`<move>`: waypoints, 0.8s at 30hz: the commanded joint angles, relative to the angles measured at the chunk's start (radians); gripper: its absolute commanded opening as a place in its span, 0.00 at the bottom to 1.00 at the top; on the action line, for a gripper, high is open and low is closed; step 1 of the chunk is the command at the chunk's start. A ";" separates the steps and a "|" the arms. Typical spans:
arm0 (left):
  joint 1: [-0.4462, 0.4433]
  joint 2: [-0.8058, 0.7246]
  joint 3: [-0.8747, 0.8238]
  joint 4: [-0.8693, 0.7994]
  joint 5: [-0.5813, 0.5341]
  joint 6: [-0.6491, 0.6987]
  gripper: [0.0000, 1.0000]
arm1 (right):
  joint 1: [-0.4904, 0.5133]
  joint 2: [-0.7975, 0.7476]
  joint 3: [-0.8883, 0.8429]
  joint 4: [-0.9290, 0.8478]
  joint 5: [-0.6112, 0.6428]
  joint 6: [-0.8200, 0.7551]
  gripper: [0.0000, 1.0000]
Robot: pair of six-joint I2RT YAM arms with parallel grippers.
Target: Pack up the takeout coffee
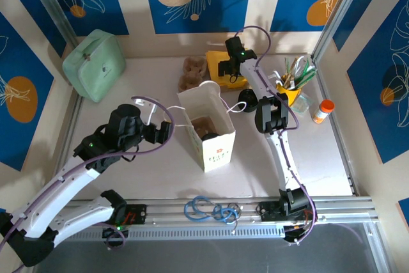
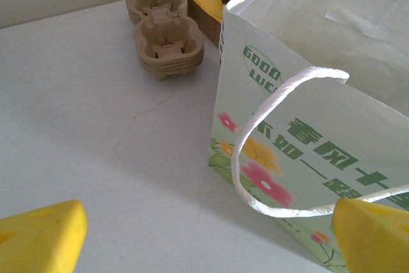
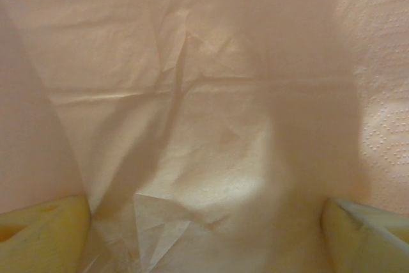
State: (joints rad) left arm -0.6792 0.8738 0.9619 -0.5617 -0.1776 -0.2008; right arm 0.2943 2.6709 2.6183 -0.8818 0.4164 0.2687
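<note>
Right claw (image 3: 204, 228) gapes wide, facing crumpled pale paper (image 3: 192, 107).

Bag (image 2: 300, 158), left wrist view: green print "GOOD" over "LUC…" by the corner fold, the rest cut off. Larger green Chinese line reads 春风十…, running off frame. The line under it is only partly legible. Top view: bag print too small to read.
</note>
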 commanded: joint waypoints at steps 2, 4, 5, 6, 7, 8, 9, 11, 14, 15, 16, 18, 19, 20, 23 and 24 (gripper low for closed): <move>-0.008 -0.020 -0.003 0.029 0.001 0.008 0.97 | -0.003 0.021 0.029 0.006 0.012 0.002 0.90; -0.009 -0.031 -0.007 0.035 -0.004 0.011 0.97 | -0.007 0.021 0.027 0.002 0.003 0.010 0.88; -0.010 -0.036 -0.008 0.035 -0.006 0.014 0.97 | -0.008 0.021 0.024 0.004 0.002 0.011 0.88; -0.009 -0.039 -0.006 0.033 -0.009 0.015 0.97 | -0.007 0.021 0.022 0.004 0.002 0.009 0.86; -0.008 -0.041 -0.006 0.031 -0.009 0.014 0.97 | -0.007 0.021 0.021 0.006 -0.001 0.007 0.85; -0.009 -0.042 -0.006 0.029 -0.010 0.013 0.97 | -0.007 0.021 0.020 0.007 -0.004 0.006 0.84; -0.009 -0.044 -0.006 0.028 -0.010 0.011 0.97 | -0.007 0.022 0.020 0.007 -0.008 0.007 0.83; -0.009 -0.043 -0.006 0.023 -0.010 0.010 0.97 | -0.009 0.021 0.021 0.006 -0.018 0.009 0.79; -0.008 -0.045 -0.006 0.018 -0.011 0.007 0.97 | -0.009 0.021 0.021 0.008 -0.035 0.013 0.72; -0.008 -0.045 -0.006 0.018 -0.010 0.007 0.97 | -0.012 0.021 0.022 0.008 -0.041 0.013 0.70; -0.009 -0.045 -0.006 0.017 -0.010 0.007 0.97 | -0.012 0.021 0.022 0.007 -0.043 0.014 0.68; -0.009 -0.045 -0.007 0.016 -0.010 0.006 0.97 | -0.013 0.017 0.022 0.007 -0.049 0.018 0.65; -0.008 -0.045 -0.006 0.016 -0.011 0.005 0.97 | -0.014 0.015 0.023 0.007 -0.054 0.020 0.63; -0.008 -0.044 -0.005 0.016 -0.011 0.006 0.97 | -0.015 0.014 0.022 0.007 -0.060 0.023 0.60; -0.009 -0.042 -0.005 0.012 -0.011 0.003 0.97 | -0.019 0.006 0.020 0.005 -0.079 0.032 0.53; -0.010 -0.042 -0.005 0.012 -0.011 0.002 0.97 | -0.021 0.004 0.020 0.006 -0.084 0.036 0.52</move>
State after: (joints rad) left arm -0.6792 0.8406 0.9619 -0.5613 -0.1780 -0.2012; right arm 0.2806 2.6743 2.6183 -0.8749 0.3779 0.2878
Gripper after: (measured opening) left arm 0.969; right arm 0.526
